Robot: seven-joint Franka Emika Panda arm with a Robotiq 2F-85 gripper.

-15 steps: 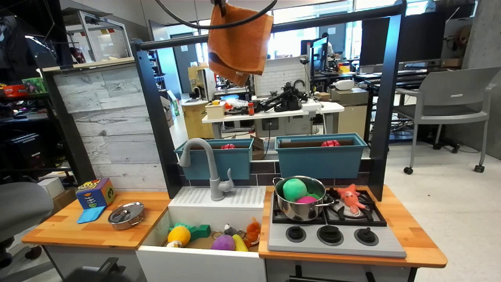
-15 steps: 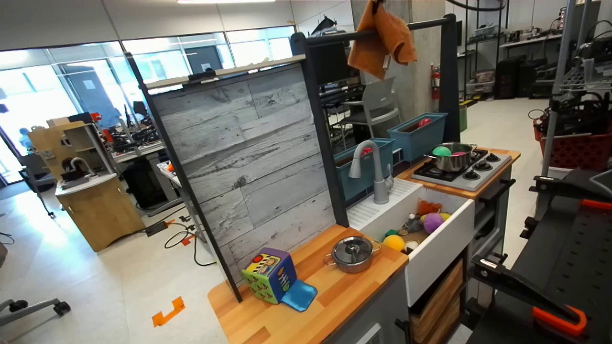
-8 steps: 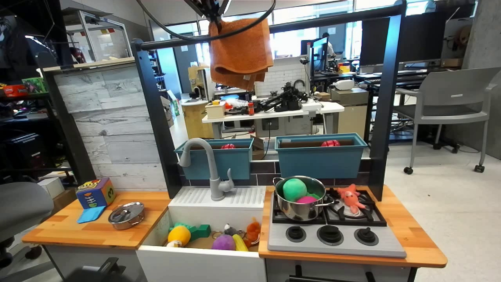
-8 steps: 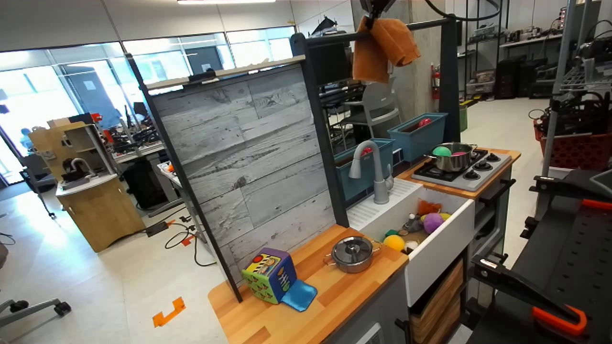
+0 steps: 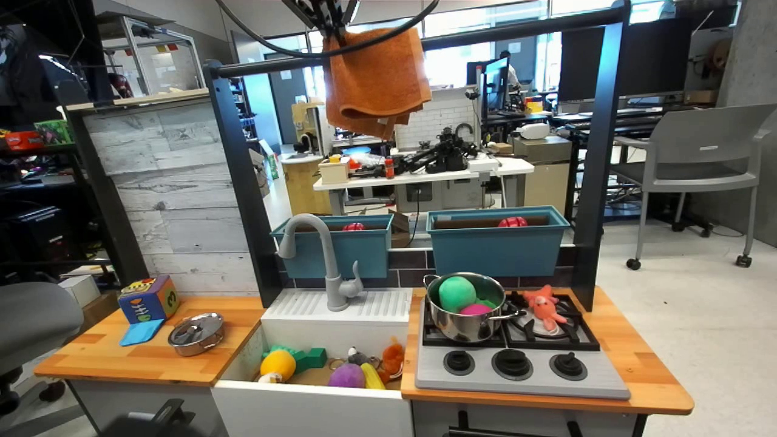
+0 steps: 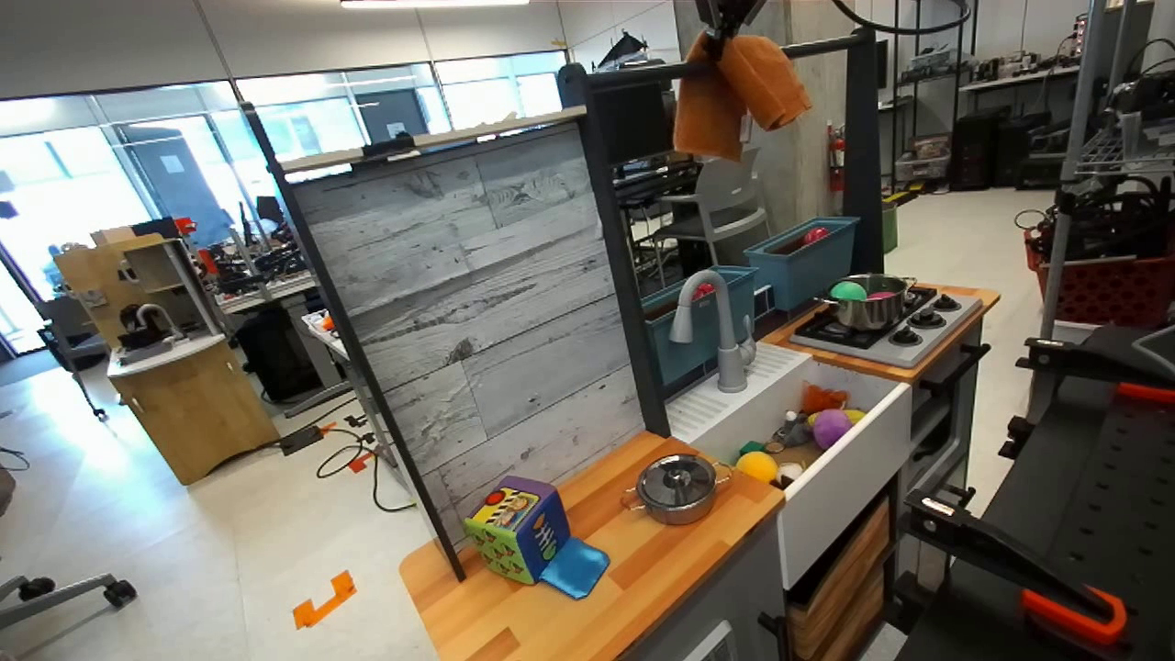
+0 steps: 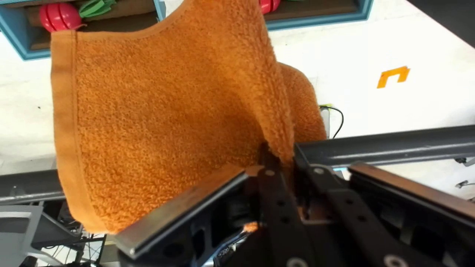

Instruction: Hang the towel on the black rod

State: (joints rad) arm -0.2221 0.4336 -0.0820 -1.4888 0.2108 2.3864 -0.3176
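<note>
In an exterior view I have the orange towel [image 5: 382, 76] hanging across the front of the black rod [image 5: 516, 31], high over the grey faucet [image 5: 332, 285], with my gripper [image 5: 335, 41] at its top edge, near the rod. A second layer [image 5: 355, 125] shows under the lower edge, so I judge the towel is doubled over rather than dangling as one sheet. In an exterior view it parts into two: a curled flap [image 6: 766, 81] on the front side and a flatter flap [image 6: 709, 115] that looks to drop behind the rod, which tells me the draping is mostly done. In the wrist view the fingers [image 7: 274, 189] stand close together with a thick ridge of towelling [image 7: 276, 122] pinched between them, but they have begun to open; the rod runs out to both sides, and a narrow tail [image 7: 302, 102] shows past the ridge, seemingly under the rod. What I read as left: settling any slack, parting the fingers fully, and backing away without dragging a flap along. The release isn't made, so I can't tell whether the towel would stay up by itself, nor how evenly its weight splits.
</note>
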